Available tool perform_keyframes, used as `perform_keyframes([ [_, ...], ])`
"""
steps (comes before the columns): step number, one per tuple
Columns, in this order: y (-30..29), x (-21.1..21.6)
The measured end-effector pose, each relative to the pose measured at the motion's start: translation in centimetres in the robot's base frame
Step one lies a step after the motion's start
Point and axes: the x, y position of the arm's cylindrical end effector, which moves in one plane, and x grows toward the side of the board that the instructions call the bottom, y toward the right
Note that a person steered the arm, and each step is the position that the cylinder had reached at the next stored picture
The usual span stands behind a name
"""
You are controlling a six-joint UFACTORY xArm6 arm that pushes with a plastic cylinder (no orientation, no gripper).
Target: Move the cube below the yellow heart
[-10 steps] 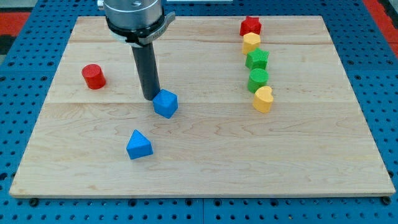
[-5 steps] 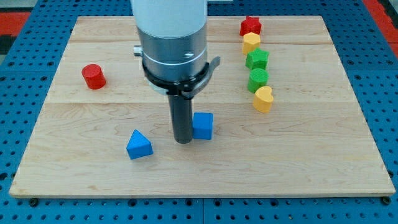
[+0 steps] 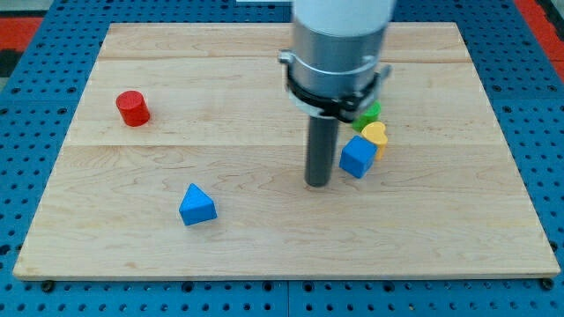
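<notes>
Nearest the view's bottom lay one blue triangular block (image 3: 196, 205), alone and well apart from everything else on the pale wooden board (image 3: 264, 246). Farther up, my tip (image 3: 317, 184) rested on the board just to the view's left of the single blue cube (image 3: 357, 157), close beside it, though actual contact could not be made out. There was no pincer to open or close (the arm ended in a plain dark rod), and it held nothing. The blue cube sat touching the lower left side of the one visible yellow heart-shaped block (image 3: 375, 136), not directly below it. Just behind the heart a green block (image 3: 369, 112) peeked out, its shape hidden by the arm's grey body (image 3: 339, 44), which covered the board's upper right. Far off at the view's left stood one red cylinder (image 3: 132, 107).
</notes>
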Motion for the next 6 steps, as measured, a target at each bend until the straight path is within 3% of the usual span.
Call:
perform_keyframes([
  [1,0.7,-5.1],
  [2,5.1,-5.0],
  [4,1.2,-2.2],
  [6,7.0,1.9],
])
